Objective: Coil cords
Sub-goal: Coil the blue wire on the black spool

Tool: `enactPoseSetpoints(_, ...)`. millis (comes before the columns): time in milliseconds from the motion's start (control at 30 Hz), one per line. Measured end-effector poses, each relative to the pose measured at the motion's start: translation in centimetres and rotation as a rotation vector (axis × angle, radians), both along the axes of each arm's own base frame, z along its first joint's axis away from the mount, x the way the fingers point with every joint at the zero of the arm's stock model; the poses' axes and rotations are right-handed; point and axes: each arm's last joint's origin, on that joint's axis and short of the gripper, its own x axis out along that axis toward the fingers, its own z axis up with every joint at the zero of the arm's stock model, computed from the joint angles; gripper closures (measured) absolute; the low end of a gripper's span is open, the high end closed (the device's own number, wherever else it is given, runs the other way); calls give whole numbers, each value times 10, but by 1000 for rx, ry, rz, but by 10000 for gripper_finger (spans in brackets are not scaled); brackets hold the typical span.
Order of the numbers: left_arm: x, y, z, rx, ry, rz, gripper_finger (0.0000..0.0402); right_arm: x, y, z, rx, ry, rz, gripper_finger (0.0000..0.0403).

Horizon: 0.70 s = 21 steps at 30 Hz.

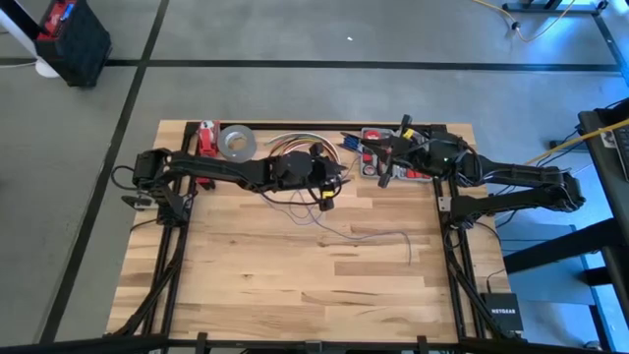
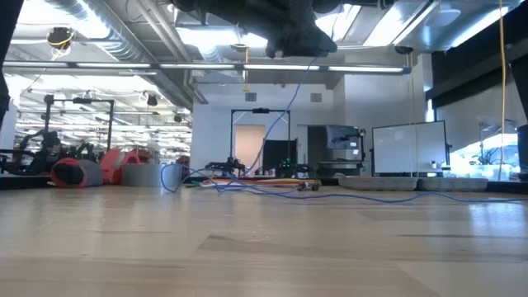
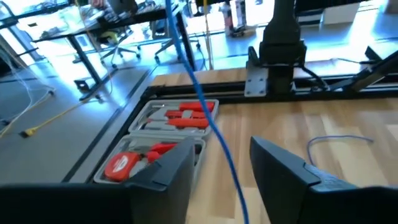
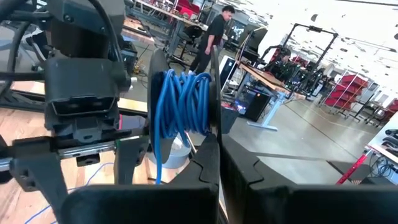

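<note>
The cords are one thin blue wire. Part of it lies slack on the wooden table (image 1: 364, 236), and a strand (image 2: 289, 107) rises to the arms above. Several loops of it (image 4: 180, 102) are bunched at my right gripper (image 4: 211, 155), which is shut and held above the tool case (image 1: 383, 157). My left gripper (image 3: 221, 149) is open just left of the case. A strand of the cord (image 3: 211, 124) runs between its fingers; whether it touches them I cannot tell. My right gripper is shut on the edge of a black spool that the cord (image 4: 199, 118) is wound on. The loops stand upright beside its fingers, lifted clear of the table, with the fingers pointing level. One strand (image 4: 155, 168) hangs down from the coil. The fingers hide how the spool's edge sits between them.
An open grey tool case with red tools (image 3: 161, 143) stands at the table's far edge. A roll of grey tape (image 1: 236, 143) and an arched bundle of coloured cables (image 1: 290, 146) lie to its left. The near half of the table (image 1: 295, 295) holds only the slack cord's end. A person walks in the room beyond (image 4: 217, 31).
</note>
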Motion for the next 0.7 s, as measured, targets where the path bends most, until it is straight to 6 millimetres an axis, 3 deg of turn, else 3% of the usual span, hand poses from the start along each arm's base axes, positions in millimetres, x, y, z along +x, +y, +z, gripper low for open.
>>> enactPoseSetpoints(400,0,0,-2,23,19,-11,392,0,0,0,-1,5,0,400)
enactPoseSetpoints(700,-6,12,-6,68,102,176,398,1,2,-3,12,26,78,400)
